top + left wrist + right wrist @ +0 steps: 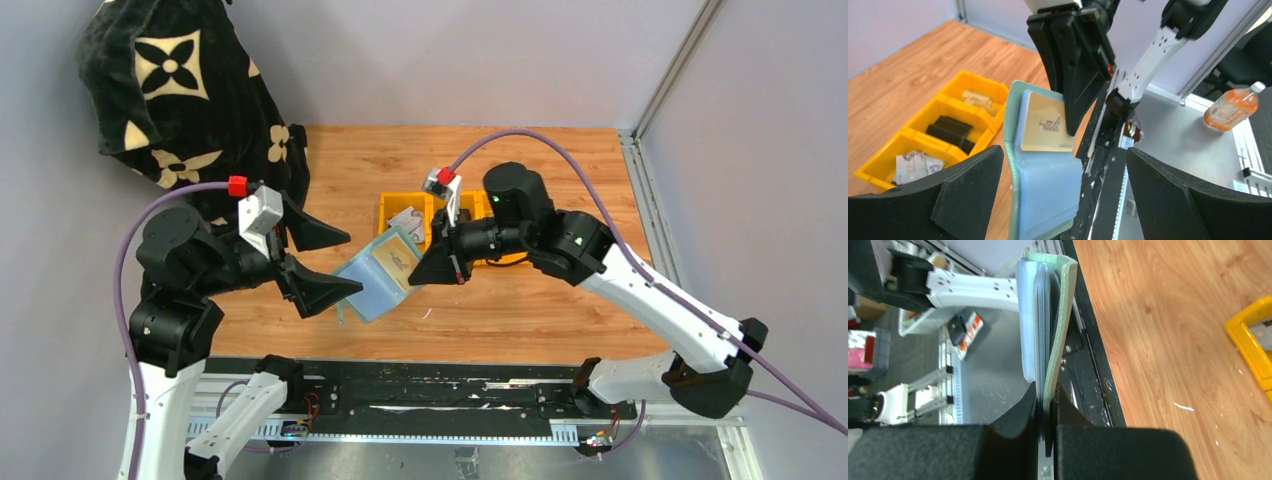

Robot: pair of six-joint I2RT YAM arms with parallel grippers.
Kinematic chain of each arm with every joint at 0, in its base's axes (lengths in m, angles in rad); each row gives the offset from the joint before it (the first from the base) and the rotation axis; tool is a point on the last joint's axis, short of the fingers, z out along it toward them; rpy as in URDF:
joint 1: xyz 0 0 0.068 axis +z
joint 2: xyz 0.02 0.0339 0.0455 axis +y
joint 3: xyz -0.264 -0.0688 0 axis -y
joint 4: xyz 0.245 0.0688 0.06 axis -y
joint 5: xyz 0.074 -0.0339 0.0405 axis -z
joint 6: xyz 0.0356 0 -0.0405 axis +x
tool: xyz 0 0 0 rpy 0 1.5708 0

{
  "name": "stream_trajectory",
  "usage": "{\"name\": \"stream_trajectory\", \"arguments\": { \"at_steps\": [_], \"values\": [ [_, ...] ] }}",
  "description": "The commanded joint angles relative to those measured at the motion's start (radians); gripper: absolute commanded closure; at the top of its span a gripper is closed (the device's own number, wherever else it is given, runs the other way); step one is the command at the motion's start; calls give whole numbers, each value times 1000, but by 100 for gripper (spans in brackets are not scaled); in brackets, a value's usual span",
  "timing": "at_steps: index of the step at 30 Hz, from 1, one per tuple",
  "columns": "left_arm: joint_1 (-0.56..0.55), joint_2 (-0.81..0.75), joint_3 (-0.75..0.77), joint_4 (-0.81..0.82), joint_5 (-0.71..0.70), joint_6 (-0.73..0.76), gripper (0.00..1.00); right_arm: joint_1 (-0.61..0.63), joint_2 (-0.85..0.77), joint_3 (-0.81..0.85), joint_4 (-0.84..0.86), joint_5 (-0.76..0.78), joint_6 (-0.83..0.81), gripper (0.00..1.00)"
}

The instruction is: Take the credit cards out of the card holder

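Note:
The pale green card holder (378, 290) hangs open above the table, its grey-blue pockets (1048, 190) facing up. A gold credit card (1040, 125) sits in the pocket, also seen from above as the gold card (393, 262). My right gripper (416, 277) is shut on the holder's far edge, clamping the green cover (1062, 315) and the layers inside it. In the right wrist view the gripper (1047, 396) pinches them tightly. My left gripper (1064, 152) stands wide open, with a finger on each side of the holder's near end and touching neither side.
Yellow bins (398, 208) with papers and a black item sit behind the holder, also seen in the left wrist view as bins (923, 132). A black patterned cloth (180, 90) hangs at the back left. A black rail (420, 385) runs along the near edge.

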Motion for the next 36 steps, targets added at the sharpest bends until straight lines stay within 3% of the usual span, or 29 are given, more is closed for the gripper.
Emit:
{"name": "stream_trajectory", "arguments": {
  "at_steps": [1,6,15,19,24,26,27,29,31,36],
  "values": [
    [-1,-25,-95,-73,-19,172,1,62,51,128,-222,55,-156,100],
    [-3,-24,-213,-74,55,175,10,147,152,257,-357,95,-244,100],
    [-4,-61,-257,-73,170,142,14,225,279,409,-449,149,-293,100],
    [-8,-94,-354,-73,245,94,32,234,316,467,-462,133,-305,100],
    [-9,-90,-363,-78,235,106,71,255,353,518,-495,115,-323,100],
    [-8,-80,-352,-78,237,105,77,260,359,528,-508,119,-329,100],
    [-9,-77,-348,-79,239,103,80,260,356,527,-509,117,-329,98],
    [-10,-76,-340,-79,241,102,84,259,333,506,-474,121,-319,74],
    [-9,-76,-323,-81,238,102,91,258,281,445,-385,141,-290,57],
    [-9,-51,-247,-84,223,68,100,218,35,62,152,130,-84,36]
  ]
}}
